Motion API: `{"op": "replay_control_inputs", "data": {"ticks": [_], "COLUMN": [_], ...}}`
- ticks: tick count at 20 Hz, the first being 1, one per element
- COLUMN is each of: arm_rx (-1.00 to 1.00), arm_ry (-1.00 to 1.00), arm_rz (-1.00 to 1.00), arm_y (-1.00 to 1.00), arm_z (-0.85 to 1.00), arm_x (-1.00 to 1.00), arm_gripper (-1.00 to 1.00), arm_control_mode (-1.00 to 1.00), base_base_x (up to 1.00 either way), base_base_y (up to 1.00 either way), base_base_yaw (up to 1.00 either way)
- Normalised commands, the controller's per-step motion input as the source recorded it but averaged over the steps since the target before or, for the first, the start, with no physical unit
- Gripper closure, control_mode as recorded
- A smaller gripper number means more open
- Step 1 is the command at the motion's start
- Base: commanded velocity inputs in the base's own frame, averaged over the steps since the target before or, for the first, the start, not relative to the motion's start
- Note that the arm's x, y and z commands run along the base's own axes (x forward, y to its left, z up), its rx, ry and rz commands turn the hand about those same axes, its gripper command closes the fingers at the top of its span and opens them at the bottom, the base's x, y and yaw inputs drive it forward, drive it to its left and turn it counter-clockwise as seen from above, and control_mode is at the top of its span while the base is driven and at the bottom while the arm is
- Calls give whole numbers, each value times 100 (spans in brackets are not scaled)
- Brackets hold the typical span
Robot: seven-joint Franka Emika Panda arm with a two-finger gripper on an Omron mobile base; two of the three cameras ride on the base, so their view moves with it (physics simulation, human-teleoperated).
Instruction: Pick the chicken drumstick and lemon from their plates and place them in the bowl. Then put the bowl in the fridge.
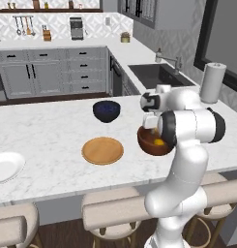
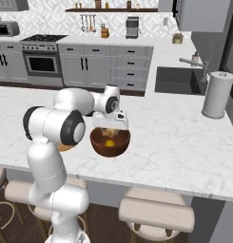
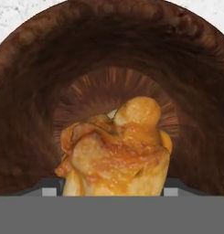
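Note:
The reddish-brown wooden bowl [image 1: 148, 145] [image 2: 100, 148] stands on the marble counter near its front edge. My gripper [image 1: 151, 130] [image 2: 111, 130] [image 3: 109, 191] hangs straight over the bowl's mouth, shut on the golden-brown chicken drumstick [image 3: 115, 151], which hangs just inside the bowl [image 3: 31, 91]. The yellow lemon [image 1: 159, 142] [image 2: 110, 143] lies at the bottom of the bowl. To the bowl's left sit the bare tan wooden plate [image 1: 102, 150] and, further left, the bare white plate [image 1: 4, 167]. The fridge is out of view.
A dark navy bowl [image 1: 106, 111] stands behind the wooden plate. A paper towel roll [image 1: 213, 82] [image 2: 218, 94] stands at the counter's right, by the sink [image 1: 158, 75] [image 2: 177, 79]. Padded stools [image 1: 112, 213] [image 2: 156, 213] line the counter's front edge.

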Motion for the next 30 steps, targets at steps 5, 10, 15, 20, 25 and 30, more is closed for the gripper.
{"op": "replay_control_inputs", "data": {"ticks": [5,10,15,20,25,30], "arm_rx": [1,0,0,-2,-10,-11], "arm_ry": [0,0,-2,-7,-2,-4], "arm_rz": [0,-1,0,0,0,0], "arm_y": [0,0,0,6,28,33], "arm_z": [-21,-7,1,15,31,47], "arm_x": [0,0,0,0,-9,-50], "arm_gripper": [100,-100,-100,-100,-100,-100], "arm_control_mode": [-100,-100,-100,-100,-100,-100], "base_base_x": [0,0,0,0,0,0], "base_base_y": [0,0,0,0,0,0], "base_base_yaw": [0,0,0,0,0,0]}}
